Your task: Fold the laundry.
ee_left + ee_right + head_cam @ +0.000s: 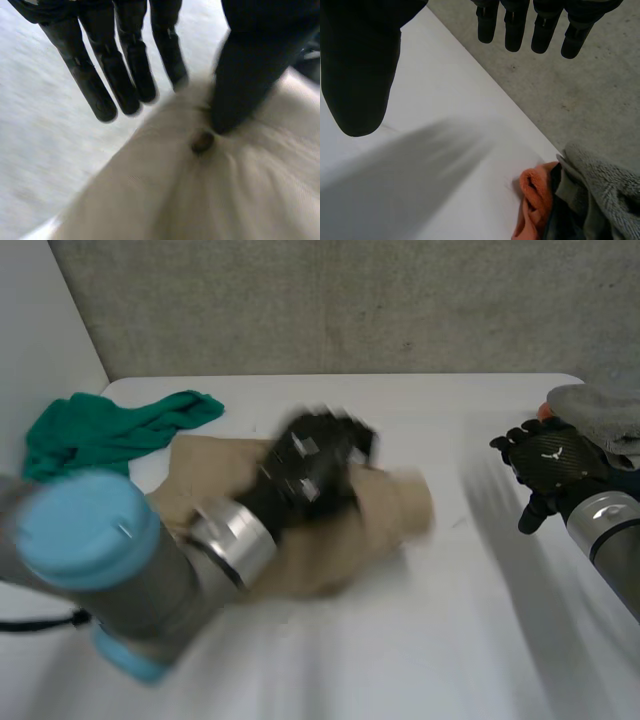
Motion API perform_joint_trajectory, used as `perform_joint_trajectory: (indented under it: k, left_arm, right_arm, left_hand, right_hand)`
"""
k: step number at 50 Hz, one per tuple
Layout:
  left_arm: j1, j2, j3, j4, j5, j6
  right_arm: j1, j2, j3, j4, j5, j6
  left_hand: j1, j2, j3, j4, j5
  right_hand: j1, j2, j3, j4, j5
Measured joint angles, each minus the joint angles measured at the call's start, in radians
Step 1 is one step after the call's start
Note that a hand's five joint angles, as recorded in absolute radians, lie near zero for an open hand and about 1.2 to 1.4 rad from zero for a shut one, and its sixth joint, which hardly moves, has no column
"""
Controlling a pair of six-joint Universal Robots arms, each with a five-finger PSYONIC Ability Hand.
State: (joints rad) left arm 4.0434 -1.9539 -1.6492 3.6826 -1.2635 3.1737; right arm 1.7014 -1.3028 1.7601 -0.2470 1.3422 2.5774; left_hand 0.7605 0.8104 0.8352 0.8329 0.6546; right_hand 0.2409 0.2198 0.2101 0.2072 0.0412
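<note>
1. The beige cloth [395, 510] is lying bunched near the middle of the white table [450, 640]. Its long axis is running roughly side to side.
2. The left hand [315, 465] is lifting part of it well above the table, about mid-cloth. In the left wrist view its fingers [105, 95] are stretching straight out over bare table just past the cloth's edge. The thumb [235, 90] is pressing its tip onto the fabric beside a small brown spot [202, 141]. So it's pinching the cloth as far as I can see.
3. The right hand [550, 462] is hanging at the table's right edge, well apart from the beige cloth. Its fingers are straight and holding nothing, and it's next to a grey towel [605, 195] and an orange cloth [535, 195].
4. A green cloth [100, 430] is waiting at the far left corner.
5. My guess: the left hand already has the cloth, so the right hand is probably making the next grab.
</note>
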Motion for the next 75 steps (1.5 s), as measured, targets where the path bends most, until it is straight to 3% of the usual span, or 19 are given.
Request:
perform_joint_trajectory:
  k: [2,8,17,20,23,32,39,44,46,47,50,51,53,56,63,67,70,75]
  left_arm:
    - [-0.048,-0.019,-0.017,-0.016,-0.005,0.019]
    - [-0.065,0.056,-0.04,-0.107,-0.066,0.101]
    - [0.085,0.322,-0.159,-0.235,-0.24,0.193]
    - [0.132,0.394,-0.226,-0.255,-0.264,0.205]
    - [0.206,0.472,-0.337,-0.276,-0.273,0.238]
    - [0.382,0.5,-0.536,-0.293,-0.194,0.392]
    - [0.524,0.345,-0.544,-0.272,-0.053,0.446]
    - [0.562,0.239,-0.506,-0.227,0.001,0.45]
    - [0.567,0.187,-0.482,-0.196,0.013,0.45]
    - [0.566,0.167,-0.472,-0.182,0.015,0.451]
    - [0.561,0.128,-0.445,-0.146,0.013,0.456]
    - [0.557,0.118,-0.433,-0.133,0.01,0.46]
    - [0.549,0.12,-0.414,-0.118,-0.001,0.467]
    - [0.533,0.162,-0.393,-0.112,-0.018,0.473]
    - [0.479,0.421,-0.325,-0.108,-0.043,0.423]
    - [0.465,0.607,-0.248,-0.107,-0.051,0.308]
    - [0.471,0.782,-0.13,-0.112,-0.062,0.13]
    - [0.506,0.881,0.01,-0.121,-0.073,-0.014]
  right_arm:
    - [-0.004,0.0,-0.001,0.003,-0.001,0.0]
    - [0.002,-0.009,-0.002,0.026,-0.003,0.0]
    - [0.04,-0.118,-0.016,0.217,-0.008,-0.002]
    - [0.065,-0.157,-0.022,0.295,-0.01,-0.002]
    - [0.124,-0.204,-0.01,0.382,-0.026,-0.005]
    - [0.293,-0.229,0.111,0.345,-0.11,-0.115]
    - [0.329,-0.174,0.201,0.182,-0.118,-0.279]
    - [0.33,-0.092,0.209,0.054,-0.094,-0.279]
    - [0.33,-0.048,0.204,-0.003,-0.076,-0.257]
    - [0.332,-0.027,0.199,-0.027,-0.068,-0.245]
    - [0.337,0.025,0.179,-0.076,-0.045,-0.213]
    - [0.339,0.044,0.166,-0.091,-0.032,-0.199]
    - [0.342,0.06,0.143,-0.102,-0.015,-0.18]
    - [0.341,0.035,0.107,-0.1,0.002,-0.158]
    - [0.333,-0.158,-0.018,-0.024,0.016,-0.079]
    - [0.328,-0.244,-0.17,0.104,0.017,-0.013]
    - [0.321,-0.281,-0.389,0.292,0.016,0.054]
    - [0.31,-0.272,-0.687,0.496,0.015,0.135]
  left_hand:
    - [-0.302,-0.29,-0.309,-0.305,-0.307]
    - [-0.353,-0.417,-0.439,-0.449,-0.452]
    - [-0.368,-0.431,-0.455,-0.461,-0.467]
    - [-0.366,-0.43,-0.454,-0.46,-0.465]
    - [-0.228,-0.291,-0.319,-0.316,-0.312]
    - [-0.193,-0.248,-0.274,-0.266,-0.263]
    - [-0.24,-0.292,-0.314,-0.322,-0.323]
    - [-0.24,-0.292,-0.314,-0.322,-0.322]
    - [-0.124,-0.181,-0.204,-0.22,-0.219]
    - [0.083,0.007,-0.037,-0.036,-0.037]
    - [0.377,0.308,0.268,0.277,0.272]
    - [0.387,0.37,0.339,0.35,0.327]
    - [0.387,0.383,0.351,0.363,0.327]
    - [0.387,0.383,0.352,0.363,0.327]
    - [0.388,0.385,0.353,0.364,0.327]
    - [0.387,0.385,0.353,0.366,0.327]
    - [0.387,0.385,0.354,0.367,0.327]
    - [0.387,0.385,0.354,0.367,0.327]
  right_hand:
    - [0.0,0.0,0.0,0.0,0.0]
    - [0.0,0.0,0.0,0.0,0.0]
    - [0.0,0.0,0.0,0.0,0.0]
    - [0.0,0.0,0.0,0.0,0.0]
    - [0.0,0.0,0.0,0.0,0.0]
    - [0.004,0.004,0.046,0.048,0.048]
    - [0.003,0.004,0.046,0.048,0.047]
    - [0.004,0.004,0.045,0.049,0.048]
    - [0.066,0.083,0.11,0.113,0.11]
    - [0.177,0.198,0.202,0.205,0.201]
    - [0.575,0.625,0.622,0.623,0.602]
    - [0.74,0.839,0.831,0.834,0.807]
    - [0.803,0.951,0.954,0.963,0.917]
    - [0.803,0.952,0.971,0.984,0.922]
    - [0.803,0.952,0.973,0.987,0.922]
    - [0.803,0.952,0.974,0.988,0.922]
    - [0.807,0.952,0.974,0.988,0.93]
    - [0.814,0.952,0.975,0.99,0.944]
